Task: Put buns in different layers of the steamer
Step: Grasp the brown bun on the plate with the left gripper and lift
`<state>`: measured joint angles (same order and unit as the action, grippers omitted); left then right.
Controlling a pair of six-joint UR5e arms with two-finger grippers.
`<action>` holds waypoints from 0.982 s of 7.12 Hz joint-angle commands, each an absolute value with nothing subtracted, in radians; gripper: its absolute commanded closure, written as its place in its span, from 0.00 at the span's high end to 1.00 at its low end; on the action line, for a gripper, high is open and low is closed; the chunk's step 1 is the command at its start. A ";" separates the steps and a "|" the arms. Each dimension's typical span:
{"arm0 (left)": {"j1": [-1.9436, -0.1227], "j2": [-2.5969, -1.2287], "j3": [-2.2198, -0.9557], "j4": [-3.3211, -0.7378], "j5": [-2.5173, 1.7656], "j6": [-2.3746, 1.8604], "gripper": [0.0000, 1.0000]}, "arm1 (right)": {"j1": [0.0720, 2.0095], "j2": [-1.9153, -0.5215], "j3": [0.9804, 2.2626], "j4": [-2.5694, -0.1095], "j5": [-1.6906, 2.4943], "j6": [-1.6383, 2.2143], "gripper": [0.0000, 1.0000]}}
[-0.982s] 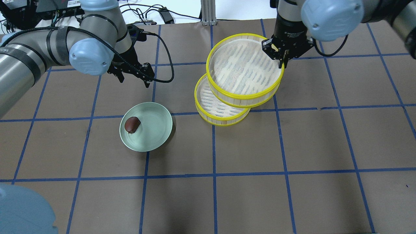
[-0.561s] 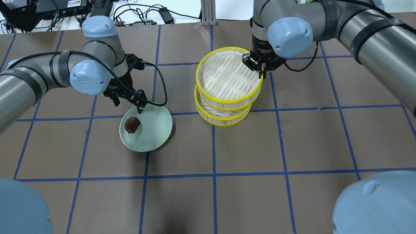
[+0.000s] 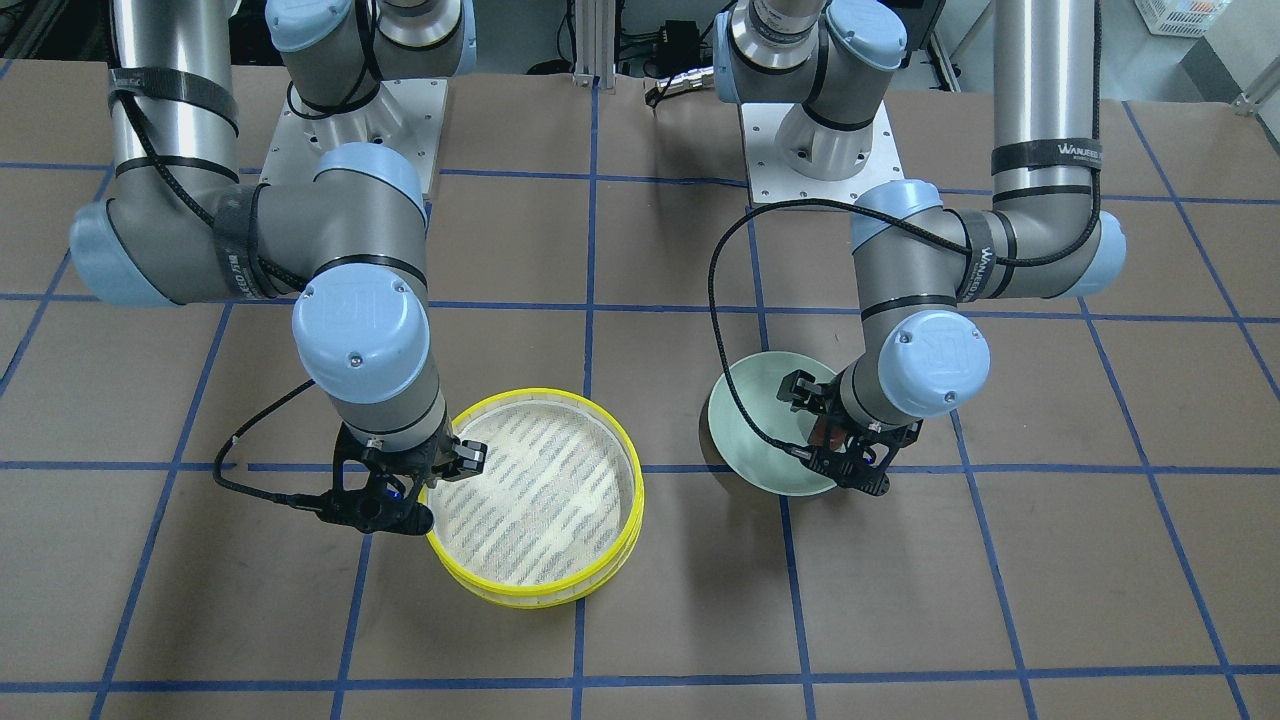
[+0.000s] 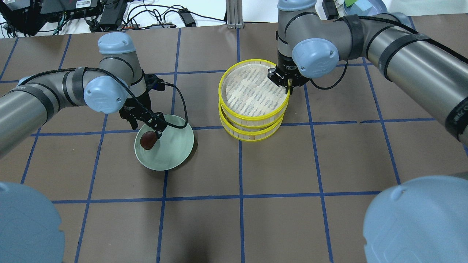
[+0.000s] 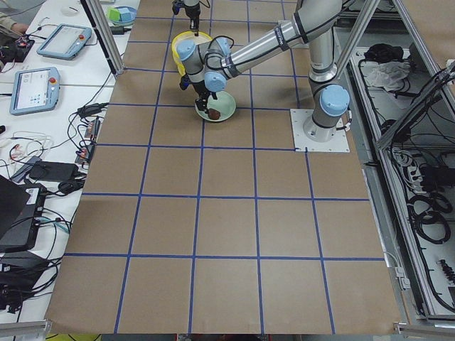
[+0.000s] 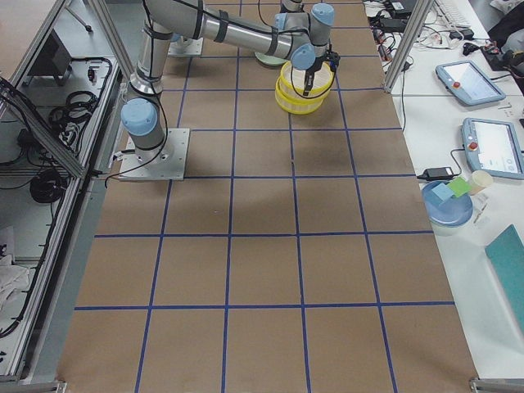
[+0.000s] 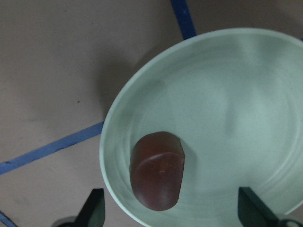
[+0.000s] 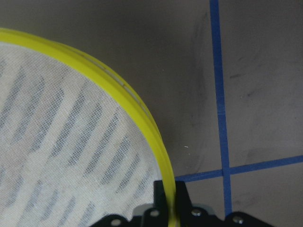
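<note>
The dark reddish-brown bun (image 4: 148,140) lies on the left part of a pale green plate (image 4: 175,146). My left gripper (image 4: 146,129) is open and low over it. In the left wrist view its fingertips (image 7: 94,210) stand on either side of the bun (image 7: 157,176) without touching it. The two steamer layers are not yet stacked, the upper tray (image 4: 252,95) just above the lower tray (image 4: 252,135). My right gripper (image 4: 289,86) is shut on the upper tray's yellow rim (image 8: 118,90) at its far right. The upper tray's mesh is bare. The cream-white bun is hidden.
The table is brown paper with a blue tape grid (image 4: 240,197). Cables and electronics (image 4: 109,14) lie along the far edge. My left wrist's black cable (image 4: 181,106) loops over the plate's far rim.
My right gripper has carried the upper tray left and down until it hangs just above the lower tray. My left gripper has moved down and forward over the brown bun.
</note>
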<state>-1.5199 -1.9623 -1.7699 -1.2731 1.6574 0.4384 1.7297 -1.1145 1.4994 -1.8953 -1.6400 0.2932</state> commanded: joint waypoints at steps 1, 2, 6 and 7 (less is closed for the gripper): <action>-1.520 -1.982 -1.784 -1.270 1.657 0.440 0.97 | 1.732 -1.114 1.506 -1.894 -1.623 0.310 0.00; -1.520 -1.989 -1.786 -1.269 1.658 0.440 0.97 | 1.732 -1.115 1.506 -1.891 -1.623 0.310 0.00; -1.520 -2.002 -1.772 -1.266 1.658 0.448 0.00 | 1.732 -1.126 1.529 -1.885 -1.634 0.299 0.00; -1.520 -2.002 -1.769 -1.264 1.658 0.449 0.00 | 1.733 -1.126 1.531 -1.885 -1.634 0.299 0.00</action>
<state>-1.5202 -2.0013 -1.7730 -1.2647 1.6578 0.4468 1.7324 -1.1247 1.5292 -1.8862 -1.6330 0.2995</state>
